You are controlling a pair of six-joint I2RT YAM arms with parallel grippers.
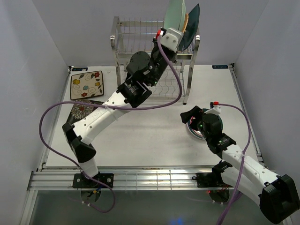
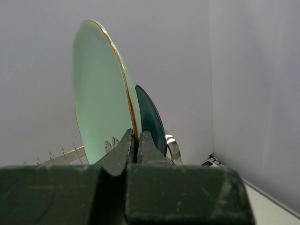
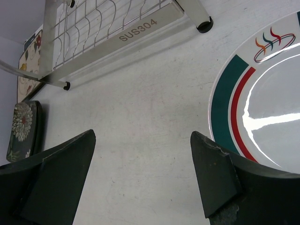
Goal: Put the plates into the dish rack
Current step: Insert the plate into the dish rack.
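Left fingers [image 2: 127, 149] pinched tight on the lower rim of the pale green plate [image 2: 101, 93], with no gap between them beyond the rim's own thickness. Plate stands on edge and rises straight up from the fingertips, gold-lined rim toward the wrist camera. Just beyond it, away from the fingers: teal plate [image 2: 151, 117], also upright, faces near parallel. From above, a sliver of the woven orange plate [image 1: 186, 21] shows between those 2. All 3 are at the right end of the dish rack [image 1: 123, 40], upper tier. Slot wires [image 2: 65, 153] lie below and left of the fingertips. Cannot tell if the green plate's bottom edge is seated in a slot, as the fingers hide it.

Judgement: the move turns on keeping the plate's plane lined up with the slot under the fingertips, then a straight drop and release. A lean toward the teal plate would knock it.

Right fingers [image 3: 213, 173] spread wide, holding nothing, low over the surface [image 3: 140, 108]. White plate with green and red rim bands [image 3: 262, 108] lies flat just outside 1 fingertip, not touching it; the right arm is the nearer one. Dark floral plate [image 1: 82, 111] and cream floral rectangular plate [image 1: 87, 85] lie flat well off to the left, nearer the left arm.
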